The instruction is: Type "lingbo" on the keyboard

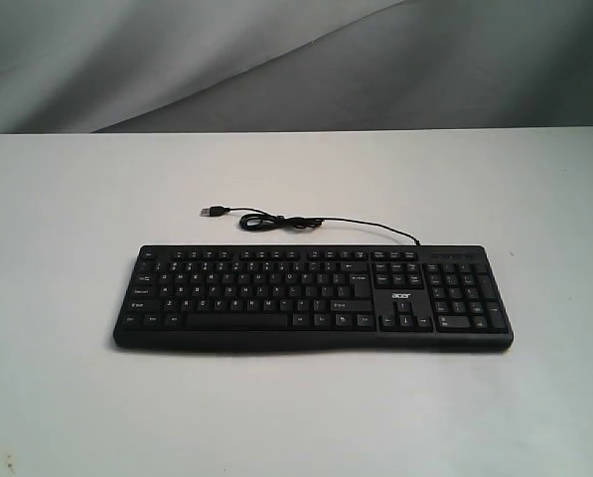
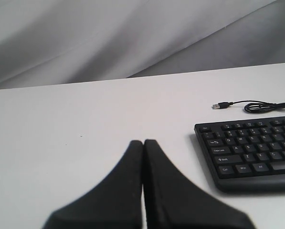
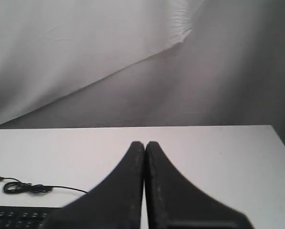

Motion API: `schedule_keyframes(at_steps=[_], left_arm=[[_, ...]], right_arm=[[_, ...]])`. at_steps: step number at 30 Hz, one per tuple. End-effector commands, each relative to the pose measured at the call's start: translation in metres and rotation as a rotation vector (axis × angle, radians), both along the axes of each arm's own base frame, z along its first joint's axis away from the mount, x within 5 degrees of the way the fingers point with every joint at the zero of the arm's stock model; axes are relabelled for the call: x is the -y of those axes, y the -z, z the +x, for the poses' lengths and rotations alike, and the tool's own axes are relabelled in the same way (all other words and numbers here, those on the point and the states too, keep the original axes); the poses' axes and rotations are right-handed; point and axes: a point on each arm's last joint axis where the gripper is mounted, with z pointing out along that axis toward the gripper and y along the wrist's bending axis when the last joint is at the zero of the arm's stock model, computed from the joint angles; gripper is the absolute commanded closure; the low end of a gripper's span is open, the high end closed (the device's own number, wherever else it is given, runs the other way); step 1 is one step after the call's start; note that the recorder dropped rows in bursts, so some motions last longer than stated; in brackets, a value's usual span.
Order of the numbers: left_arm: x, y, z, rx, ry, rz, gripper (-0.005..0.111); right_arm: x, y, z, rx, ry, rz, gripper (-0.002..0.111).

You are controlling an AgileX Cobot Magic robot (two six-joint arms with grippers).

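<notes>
Exterior view: the keyboard (image 1: 313,296) is seen lying flat at the middle of the white table (image 1: 68,397), number pad to the right. Its thin cable (image 1: 276,221) is coiled just behind it, and the USB plug (image 1: 214,211) lies loose on the tabletop. Left wrist view: the left gripper (image 2: 143,143) is held low over bare table, its two black fingers pressed tip to tip, with the keyboard's left end near but apart from it. Right wrist view: the right gripper (image 3: 145,144) is likewise closed tight and level above the table. The keyboard's far edge and coiled cable are glimpsed to its side, and a grey draped cloth (image 3: 85,57) is hung behind.
</notes>
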Motion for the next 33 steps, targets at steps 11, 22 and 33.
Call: schedule_keyframes(at_steps=[11, 22, 33], left_arm=[[0.0, 0.001, 0.0, 0.005, -0.002, -0.011, 0.106], [0.0, 0.001, 0.0, 0.005, -0.002, -0.011, 0.106], [0.0, 0.001, 0.0, 0.005, -0.002, -0.011, 0.106]], right_arm=[[0.007, 0.065, -0.053, 0.098, 0.146, -0.094, 0.108], [0.008, 0.098, -0.051, 0.015, 0.14, -0.124, 0.108], [0.012, 0.127, -0.057, -0.017, 0.196, -0.09, 0.108]])
